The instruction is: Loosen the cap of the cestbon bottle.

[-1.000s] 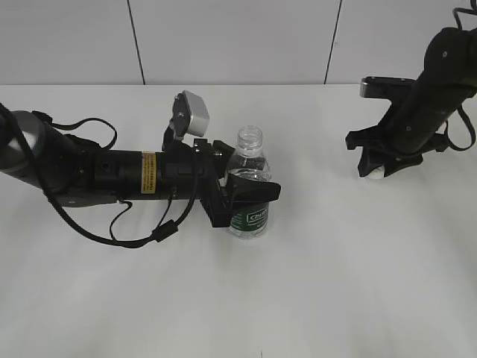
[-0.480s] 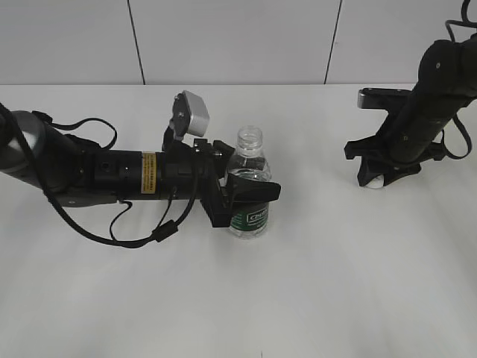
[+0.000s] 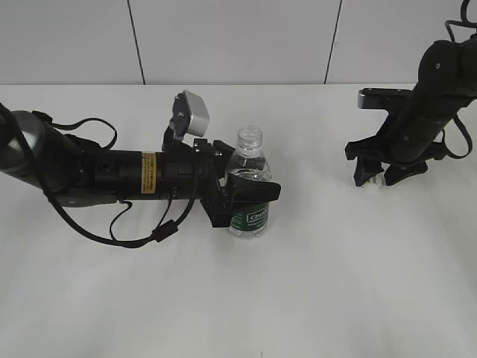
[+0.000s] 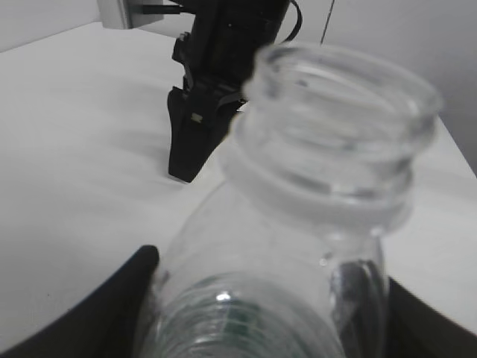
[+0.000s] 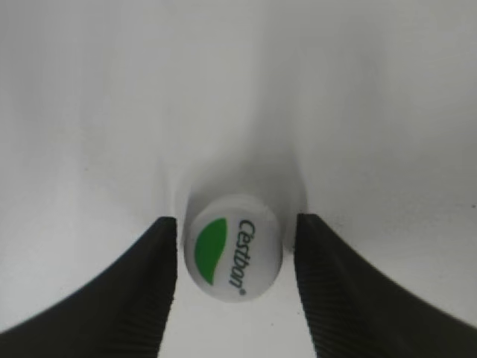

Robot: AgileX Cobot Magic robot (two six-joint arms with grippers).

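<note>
White table (image 3: 313, 298): left fingers (image 3: 253, 191) pinch uncapped cestbon bottle (image 3: 248, 183); right fingers (image 5: 160, 283) spread around cap (image 5: 232, 255)

We see the left arm (image 3: 97, 175) as a matte black tube with a yellow warning sticker (image 3: 148, 172) printed in small dark text. Loose black cables (image 3: 141, 231) loop beneath it and over its shoulder end. A silver-grey camera block (image 3: 192, 113) sits on a black bracket. The left gripper (image 3: 250, 192) has flat, wedge-shaped black fingers. At the right edge, the right arm (image 3: 440, 82) is black too, carrying a grey-faced module (image 3: 373, 95). The right gripper (image 5: 235, 291) shows ribbed black pads (image 5: 328, 298).
</note>
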